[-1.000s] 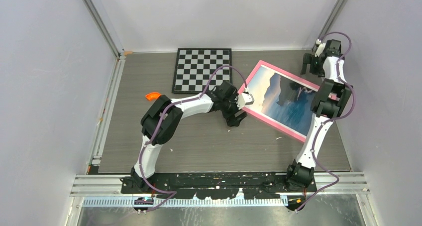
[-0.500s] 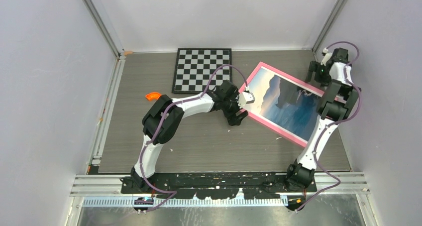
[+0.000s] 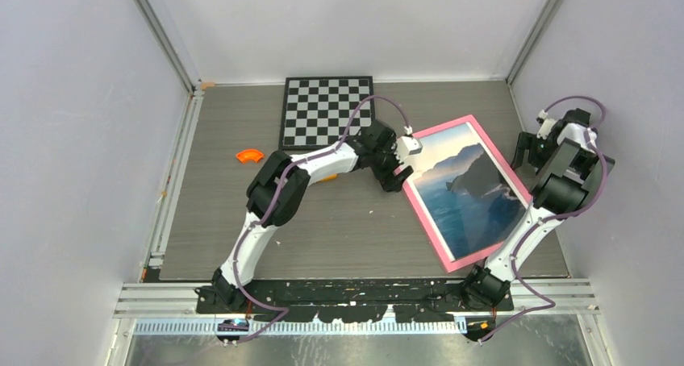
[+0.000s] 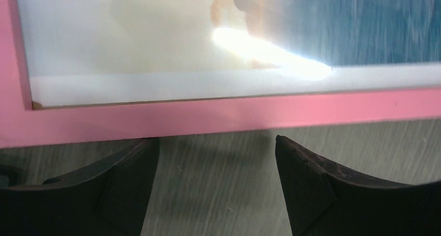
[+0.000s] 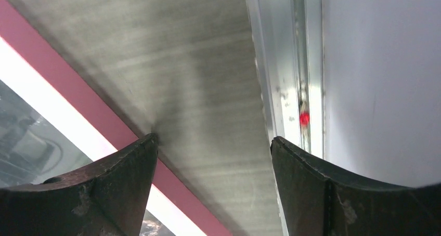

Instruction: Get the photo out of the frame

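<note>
The frame [image 3: 426,221], pink-bordered, lies flat at the right of the table with the photo [image 3: 472,190] of sea and cliffs face up inside it. My left gripper [image 3: 396,176] sits at the frame's far left corner. In the left wrist view it [image 4: 216,147] is open over bare table, fingertips [image 4: 148,145] just short of the pink border [image 4: 260,114], with the photo's white strip [image 4: 182,85] beyond. My right gripper [image 3: 526,151] hangs open beside the frame's right edge. In its own view it [image 5: 213,142] holds nothing, the left fingertip [image 5: 148,142] at the pink border [image 5: 62,88].
A black-and-white chessboard [image 3: 328,112] lies at the back centre. An orange curved piece [image 3: 250,155] sits to its left. The right wall and its aluminium rail [image 5: 283,64] stand close beside my right gripper. Grey walls enclose the table on three sides.
The frame has swung round on the table, its long side now running from far to near. My left gripper followed its corner rightward and back. My right arm moved toward the right wall.
</note>
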### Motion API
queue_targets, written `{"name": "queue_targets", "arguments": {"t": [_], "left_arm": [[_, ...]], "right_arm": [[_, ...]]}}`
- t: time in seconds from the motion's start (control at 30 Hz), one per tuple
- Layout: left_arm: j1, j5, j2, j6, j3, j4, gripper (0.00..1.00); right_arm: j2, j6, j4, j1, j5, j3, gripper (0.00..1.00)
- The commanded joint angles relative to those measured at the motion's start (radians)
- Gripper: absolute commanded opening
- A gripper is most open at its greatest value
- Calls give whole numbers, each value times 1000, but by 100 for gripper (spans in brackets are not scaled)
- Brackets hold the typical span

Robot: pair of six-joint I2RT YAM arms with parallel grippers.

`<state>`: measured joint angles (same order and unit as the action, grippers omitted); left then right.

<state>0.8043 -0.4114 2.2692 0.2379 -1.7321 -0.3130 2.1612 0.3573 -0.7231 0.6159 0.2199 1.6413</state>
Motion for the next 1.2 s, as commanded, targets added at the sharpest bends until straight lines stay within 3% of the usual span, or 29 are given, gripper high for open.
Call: {"name": "queue_targets", "arguments": {"t": [0.0, 0.2, 0.3, 0.43, 0.57, 0.7, 0.93, 1.17], "left_arm": [[10, -34, 100, -53, -136, 0, 83], [-20, 30, 194, -66, -328, -83, 84], [-47, 24, 152, -55, -346, -144, 86], [-44, 63, -1, 44, -218, -177, 89], [-39, 74, -151, 48, -51, -168, 90], [31, 70, -256, 70, 97, -170, 93], [137, 38, -263, 128, 155, -211, 95], [202, 14, -283, 142, 223, -144, 97]], "right_arm": [[-84, 39, -177, 21, 60, -94, 83], [-123, 36, -208, 6, 132, -156, 82], [-114, 22, -211, -9, 144, -173, 81], [-107, 3, -211, -12, 165, -180, 79], [-138, -5, -211, -14, 201, -213, 79], [-174, -6, -219, -40, 232, -262, 79], [-198, -47, -193, -134, 248, -328, 79], [-220, -88, -172, -170, 263, -380, 79]]}}
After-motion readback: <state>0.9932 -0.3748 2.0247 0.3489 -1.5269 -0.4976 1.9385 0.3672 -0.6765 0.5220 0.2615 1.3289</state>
